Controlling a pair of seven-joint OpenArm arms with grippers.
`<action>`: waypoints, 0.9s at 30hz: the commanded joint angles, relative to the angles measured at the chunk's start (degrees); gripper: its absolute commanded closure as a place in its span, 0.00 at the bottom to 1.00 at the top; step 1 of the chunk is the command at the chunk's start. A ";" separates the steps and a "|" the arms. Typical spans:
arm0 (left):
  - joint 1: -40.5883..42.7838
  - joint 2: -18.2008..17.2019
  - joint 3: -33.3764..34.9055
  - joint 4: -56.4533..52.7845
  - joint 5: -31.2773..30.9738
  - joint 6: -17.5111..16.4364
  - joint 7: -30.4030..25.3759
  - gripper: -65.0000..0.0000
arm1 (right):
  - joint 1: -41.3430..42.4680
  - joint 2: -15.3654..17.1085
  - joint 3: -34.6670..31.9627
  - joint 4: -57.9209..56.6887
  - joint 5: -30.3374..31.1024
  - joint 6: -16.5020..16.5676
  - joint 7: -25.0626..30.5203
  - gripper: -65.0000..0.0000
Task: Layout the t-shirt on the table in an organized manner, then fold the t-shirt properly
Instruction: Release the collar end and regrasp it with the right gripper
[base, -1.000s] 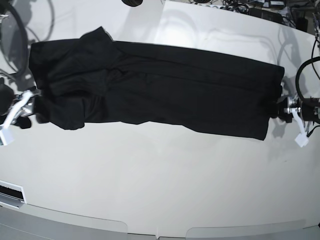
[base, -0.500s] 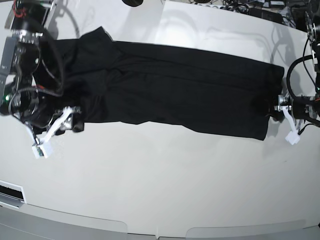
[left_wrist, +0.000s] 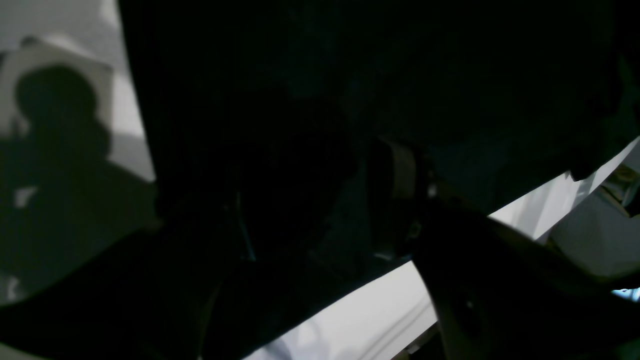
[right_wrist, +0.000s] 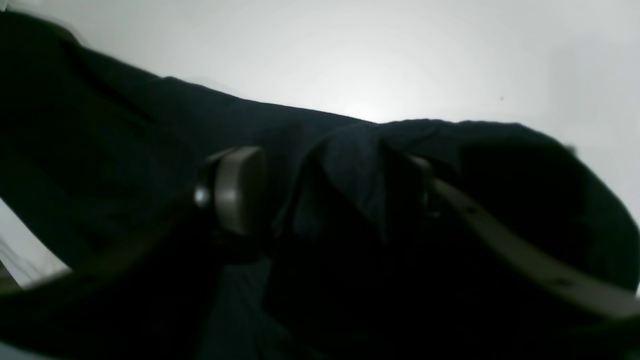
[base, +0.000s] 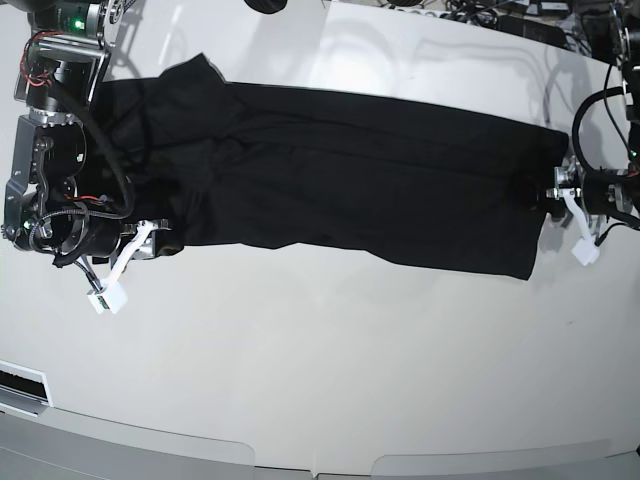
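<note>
On table (base: 330, 360), flat black t-shirt (base: 350, 190); both pincers part open above its ends

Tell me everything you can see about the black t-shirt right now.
The t-shirt is plain black soft cloth with no print. It lies folded lengthwise into a long band across the white table, creased and bunched toward the base view's left end. The right tool is part open above that end; the left tool is part open above the opposite end.
</note>
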 joint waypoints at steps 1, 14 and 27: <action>-0.96 -1.27 -0.31 0.81 -0.72 -0.15 -1.09 0.50 | 1.36 0.72 0.22 0.94 0.28 1.18 0.68 0.74; -0.94 -1.27 -0.31 0.81 -0.68 -0.15 -2.73 0.50 | 0.81 7.87 0.37 7.08 -0.66 -3.30 -4.66 1.00; -0.96 -1.27 -0.33 0.81 -0.74 -0.13 -2.73 0.50 | -8.09 5.92 0.37 7.06 -11.58 -17.22 1.62 1.00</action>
